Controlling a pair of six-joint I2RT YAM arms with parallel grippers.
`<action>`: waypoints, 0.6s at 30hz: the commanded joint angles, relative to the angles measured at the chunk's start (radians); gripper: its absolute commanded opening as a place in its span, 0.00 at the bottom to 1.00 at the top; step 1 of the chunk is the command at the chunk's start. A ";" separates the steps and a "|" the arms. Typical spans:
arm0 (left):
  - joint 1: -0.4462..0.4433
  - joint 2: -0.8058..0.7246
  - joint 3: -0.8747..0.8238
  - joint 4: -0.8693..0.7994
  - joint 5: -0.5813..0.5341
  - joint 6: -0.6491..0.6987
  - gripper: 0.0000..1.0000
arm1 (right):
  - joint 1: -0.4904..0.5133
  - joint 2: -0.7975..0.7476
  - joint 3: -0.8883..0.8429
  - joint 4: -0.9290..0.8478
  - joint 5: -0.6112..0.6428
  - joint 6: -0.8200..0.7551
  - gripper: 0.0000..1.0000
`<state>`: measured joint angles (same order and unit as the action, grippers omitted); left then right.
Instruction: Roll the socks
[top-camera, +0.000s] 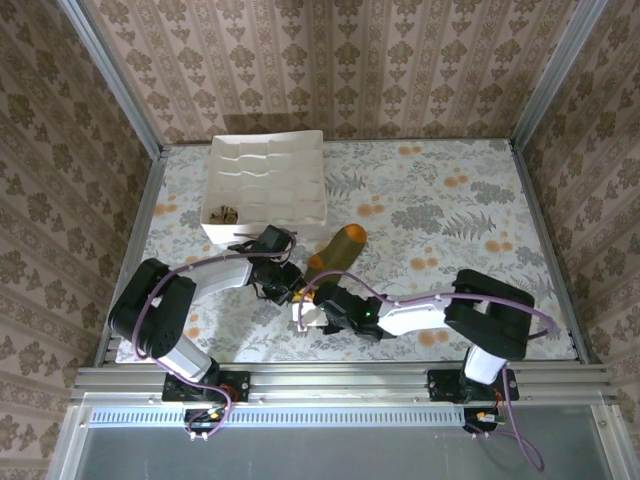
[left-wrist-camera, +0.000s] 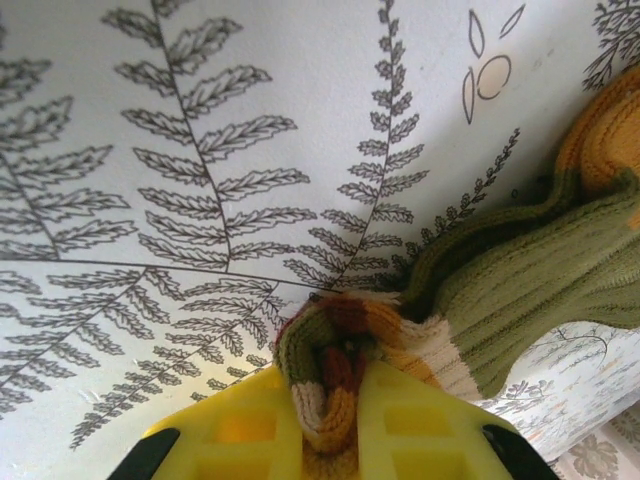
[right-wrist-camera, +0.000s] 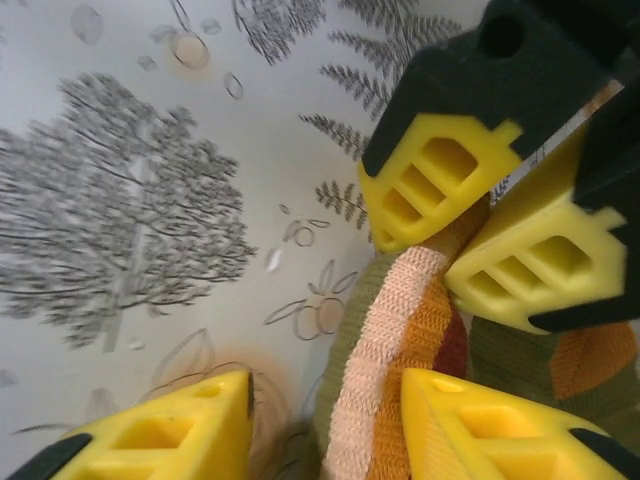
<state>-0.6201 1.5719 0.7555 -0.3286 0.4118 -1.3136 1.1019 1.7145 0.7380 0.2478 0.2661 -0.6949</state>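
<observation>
White gridded tray (top-camera: 268, 175) far-left on floral tablecloth (top-camera: 450, 230) (sth small inside).

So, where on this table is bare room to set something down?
Free: the right half of the table, from the green sock to the right wall, and the strip behind it beside the white tray. Crowded: the near centre, where the left gripper and right gripper meet at that sock.

Tally:
- Arms: two, left arm (top-camera: 195, 278) and right arm (top-camera: 440, 313).
- Claws: two, left claw (left-wrist-camera: 325, 378) and right claw (right-wrist-camera: 325, 388).
- One olive-green sock (top-camera: 340, 247).
- One white gridded tray (top-camera: 280, 175).
- One small tan item (top-camera: 222, 212) in the tray, kind unclear.
</observation>
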 joint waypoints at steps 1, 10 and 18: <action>0.002 0.050 -0.044 -0.193 -0.048 0.029 0.13 | -0.006 0.080 0.052 0.028 0.179 -0.032 0.38; 0.017 0.039 -0.035 -0.201 -0.050 0.045 0.14 | -0.027 0.148 0.126 -0.161 0.129 0.129 0.04; 0.044 -0.107 -0.015 -0.251 -0.085 0.016 0.38 | -0.096 0.099 0.122 -0.298 -0.149 0.322 0.00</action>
<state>-0.5835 1.5116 0.7628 -0.4206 0.3550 -1.2987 1.0534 1.7958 0.8806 0.1257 0.2584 -0.4950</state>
